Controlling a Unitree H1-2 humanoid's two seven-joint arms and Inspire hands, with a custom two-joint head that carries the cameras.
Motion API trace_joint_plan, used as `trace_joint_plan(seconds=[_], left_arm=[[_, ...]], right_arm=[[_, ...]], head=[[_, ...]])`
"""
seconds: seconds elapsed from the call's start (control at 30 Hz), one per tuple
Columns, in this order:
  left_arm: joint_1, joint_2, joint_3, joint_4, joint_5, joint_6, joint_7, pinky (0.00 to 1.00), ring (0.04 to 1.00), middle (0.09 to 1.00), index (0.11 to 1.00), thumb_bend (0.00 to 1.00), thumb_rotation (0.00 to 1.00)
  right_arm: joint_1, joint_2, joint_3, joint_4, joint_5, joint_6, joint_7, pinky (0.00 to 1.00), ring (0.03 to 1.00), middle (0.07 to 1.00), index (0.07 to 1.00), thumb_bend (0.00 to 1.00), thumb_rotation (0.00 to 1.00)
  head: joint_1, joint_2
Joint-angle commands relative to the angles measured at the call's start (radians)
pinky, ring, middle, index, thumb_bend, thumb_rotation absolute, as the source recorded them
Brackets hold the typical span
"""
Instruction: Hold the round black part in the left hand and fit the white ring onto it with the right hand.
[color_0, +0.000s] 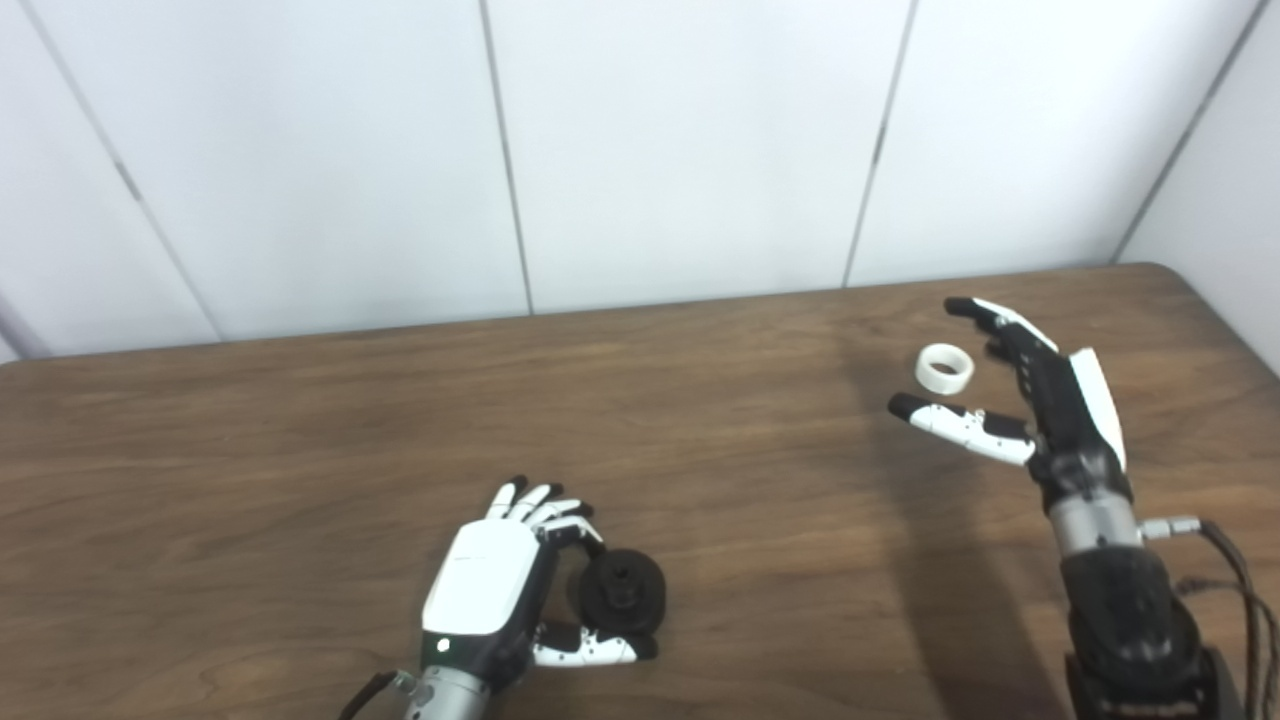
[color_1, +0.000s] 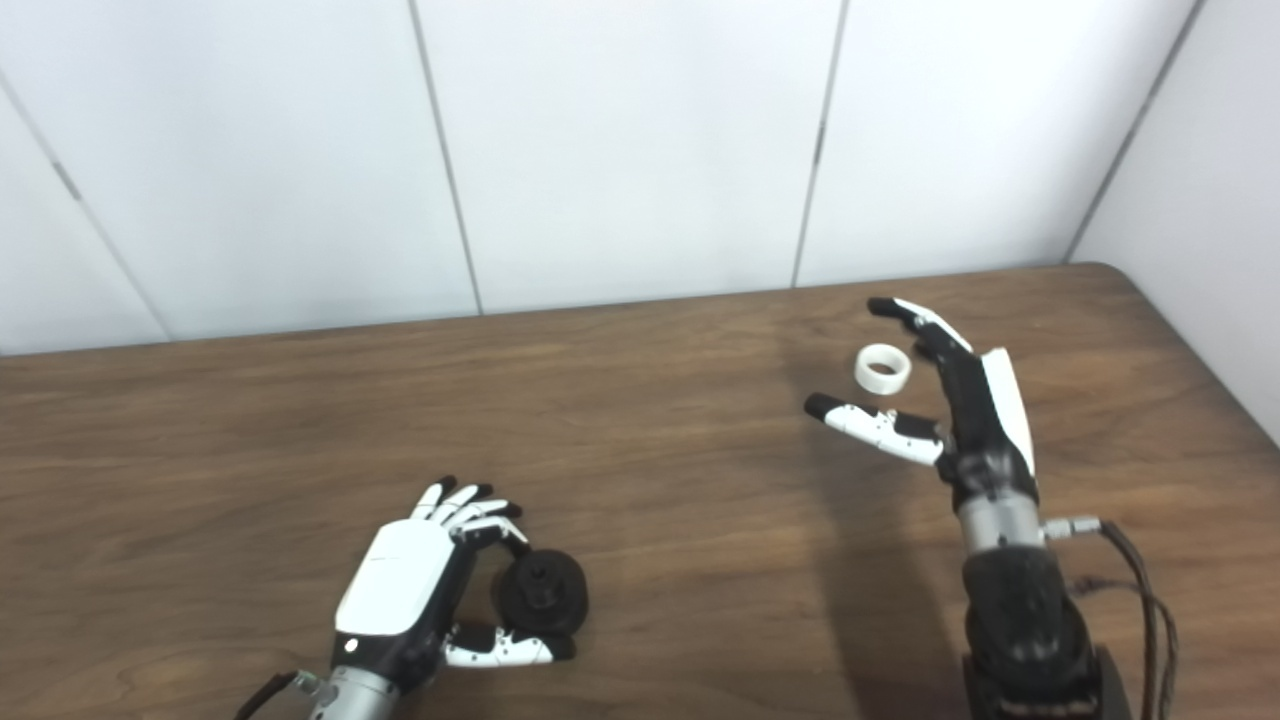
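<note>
Two hands working: left hand (color_0: 500, 590) clamping round black part (color_0: 622, 592), right hand (color_0: 1020, 400) spread wide, flanking light, rigid-looking white ring (color_0: 945, 368) on counter (color_0: 300, 450); pinching its outer rim looks best.

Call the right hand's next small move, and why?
Probably close the right hand on the white ring: the ring lies on the table between its spread fingers and thumb, ungrasped, while the left hand is at the round black part.

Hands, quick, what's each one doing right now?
Left hand: shut on the black part.
Right hand: open, holding nothing, fingers spread around the white ring on the table.
</note>
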Motion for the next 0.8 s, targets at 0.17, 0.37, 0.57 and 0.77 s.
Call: trace_joint_plan(seconds=[0.17, 0.37, 0.57, 0.77], left_arm=[[0.005, 0.04, 0.022, 0.009, -0.005, -0.003, -0.028, 0.96, 0.888, 0.781, 0.484, 0.52, 0.05], [0.008, 0.048, 0.032, 0.001, -0.012, -0.002, -0.04, 0.95, 0.879, 0.777, 0.484, 0.52, 0.05], [0.006, 0.048, 0.04, 0.003, -0.011, -0.004, -0.042, 0.95, 0.875, 0.773, 0.484, 0.52, 0.05], [0.01, 0.048, 0.045, -0.001, -0.002, 0.0, -0.052, 0.95, 0.875, 0.773, 0.484, 0.52, 0.05]], right_arm=[[-0.103, -0.081, 0.011, 0.065, -0.117, 0.019, -0.015, 0.9, 0.917, 0.902, 0.71, 0.85, 0.23], [-0.17, -0.14, 0.031, 0.144, -0.173, 0.08, 0.013, 0.88, 0.936, 0.937, 0.702, 0.88, 0.23], [-0.243, -0.198, 0.057, 0.261, -0.186, 0.079, 0.028, 0.9, 0.993, 0.979, 0.701, 0.9, 0.19], [-0.314, -0.236, 0.094, 0.38, -0.201, 0.1, 0.041, 0.93, 1.0, 0.999, 0.705, 0.89, 0.18]], head=[[-0.064, -0.023], [-0.098, -0.033], [-0.108, -0.043], [-0.118, -0.049]])
